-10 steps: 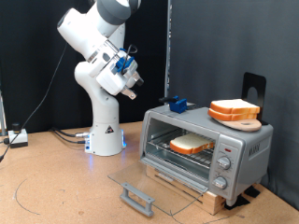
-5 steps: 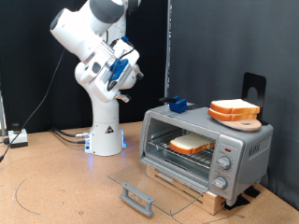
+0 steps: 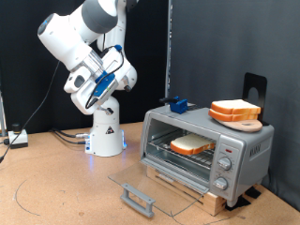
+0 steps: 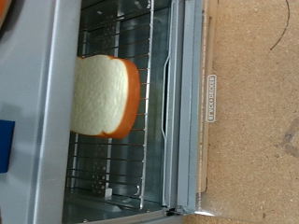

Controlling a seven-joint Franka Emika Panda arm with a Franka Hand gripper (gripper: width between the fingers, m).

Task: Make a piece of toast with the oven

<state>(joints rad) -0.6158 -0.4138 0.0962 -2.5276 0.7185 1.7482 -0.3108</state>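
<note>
The glass door (image 3: 142, 187) lies open and flat in front. Behind it, the piece of toast (image 3: 191, 144) sits on the wire rack (image 4: 117, 163) inside the oven (image 3: 234, 150). The gripper (image 3: 120, 58) hangs high, far away; I cannot tell how its jaws stand.

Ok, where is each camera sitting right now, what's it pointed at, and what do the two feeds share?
Exterior view: off the arm, facing the oven at its right, glass door folded down; the arm shows raised at its left, gripper among the arm links, far from the oven.
Wrist view: on the hand, looking into the open oven at the wire rack; no fingers show.
Shared: the piece of toast lying on the rack.
</note>
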